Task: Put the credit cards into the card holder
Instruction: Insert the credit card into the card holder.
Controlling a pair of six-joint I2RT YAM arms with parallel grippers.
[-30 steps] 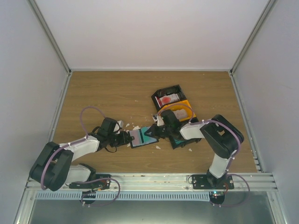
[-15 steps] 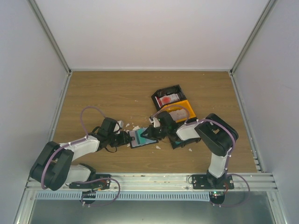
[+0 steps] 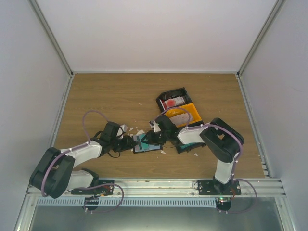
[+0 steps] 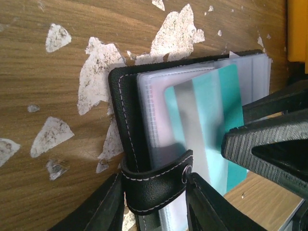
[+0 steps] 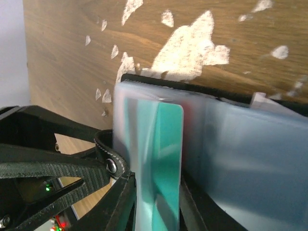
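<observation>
Left pincer (image 4: 155,197): open around card holder (image 4: 126,120) strap
Right pincer (image 5: 156,202): around teal card (image 5: 168,144), grip unclear
Around: white scraps (image 4: 98,77); black tray (image 3: 171,93), orange tray (image 3: 192,109) beyond

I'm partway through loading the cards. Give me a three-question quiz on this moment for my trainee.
1. Fill in: the card at the right end effector is ___ in colour.
2. Which one flanks the strap of the holder? A. left end effector B. right end effector C. neither
3. True or false: the holder is folded shut.

Key: 1 teal; 2 A; 3 false, since it is open with its clear pockets showing.
</observation>
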